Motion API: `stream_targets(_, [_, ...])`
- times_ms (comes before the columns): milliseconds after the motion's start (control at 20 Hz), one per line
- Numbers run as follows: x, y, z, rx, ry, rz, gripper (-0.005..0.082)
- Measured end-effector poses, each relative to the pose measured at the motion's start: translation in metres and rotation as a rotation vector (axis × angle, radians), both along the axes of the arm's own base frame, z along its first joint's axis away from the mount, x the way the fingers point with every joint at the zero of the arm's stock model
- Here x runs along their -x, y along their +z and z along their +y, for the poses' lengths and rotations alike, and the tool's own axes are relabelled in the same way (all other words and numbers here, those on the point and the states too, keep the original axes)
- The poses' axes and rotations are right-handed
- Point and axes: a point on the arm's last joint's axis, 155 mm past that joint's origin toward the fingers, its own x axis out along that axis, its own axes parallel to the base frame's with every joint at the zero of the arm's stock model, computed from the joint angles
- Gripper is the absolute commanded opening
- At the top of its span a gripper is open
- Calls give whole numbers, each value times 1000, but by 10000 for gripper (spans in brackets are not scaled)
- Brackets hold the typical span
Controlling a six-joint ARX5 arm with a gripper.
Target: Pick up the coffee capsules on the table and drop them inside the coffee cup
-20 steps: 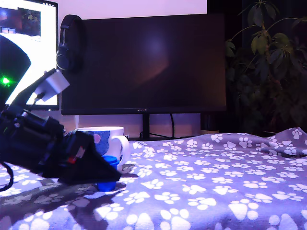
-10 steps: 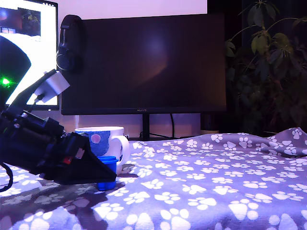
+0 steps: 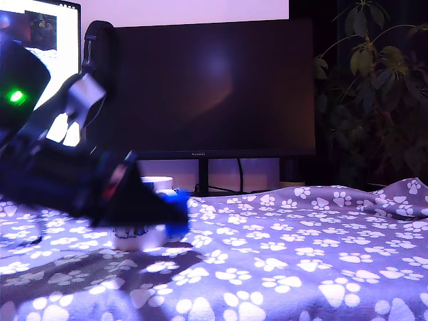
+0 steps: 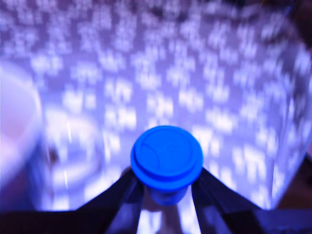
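A large dark monitor (image 3: 200,87) stands at the back of the desk, its screen blank, on a thin black stand (image 3: 202,175) with a cable beside it. A pair of black headphones (image 3: 98,57) hangs at that monitor's upper corner, on the exterior view's left. Further toward the exterior view's left a second screen (image 3: 47,30) is lit, showing a bright white window and a small picture at its top. A leafy houseplant (image 3: 374,93) fills the dim back corner on the exterior view's right. Above the dark monitor a strip of pale wall (image 3: 187,10) shows.
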Motion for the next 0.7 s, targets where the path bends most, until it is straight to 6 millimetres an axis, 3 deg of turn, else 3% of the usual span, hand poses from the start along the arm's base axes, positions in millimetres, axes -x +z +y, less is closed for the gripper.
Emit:
stream_targets(350, [-18, 48, -4, 31, 32, -61, 193])
stream_targets(700, [-60, 77, 36, -113, 234, -95, 193])
